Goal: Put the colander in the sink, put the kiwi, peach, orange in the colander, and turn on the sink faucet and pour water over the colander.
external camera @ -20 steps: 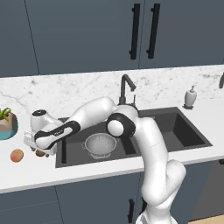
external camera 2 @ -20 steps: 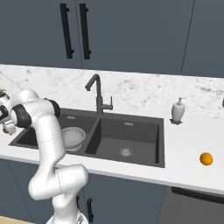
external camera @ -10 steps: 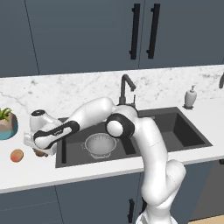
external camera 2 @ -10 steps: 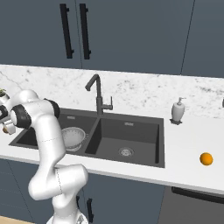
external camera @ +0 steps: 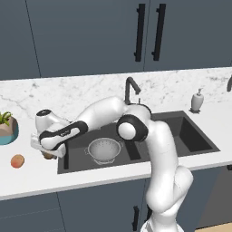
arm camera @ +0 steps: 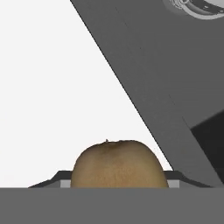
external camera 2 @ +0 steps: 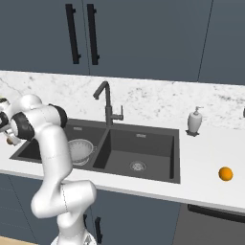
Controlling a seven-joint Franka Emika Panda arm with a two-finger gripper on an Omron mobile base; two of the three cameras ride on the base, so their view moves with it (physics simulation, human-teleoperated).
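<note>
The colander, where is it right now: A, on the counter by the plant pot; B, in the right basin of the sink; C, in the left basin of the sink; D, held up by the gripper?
C: the colander sits on the floor of the left basin of the sink, with the faucet behind it.

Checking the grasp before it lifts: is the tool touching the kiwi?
Cannot tell. In the hand view the kiwi sits between the tool tips, but the contact points are hidden behind the fruit and the bottom edge.
</note>
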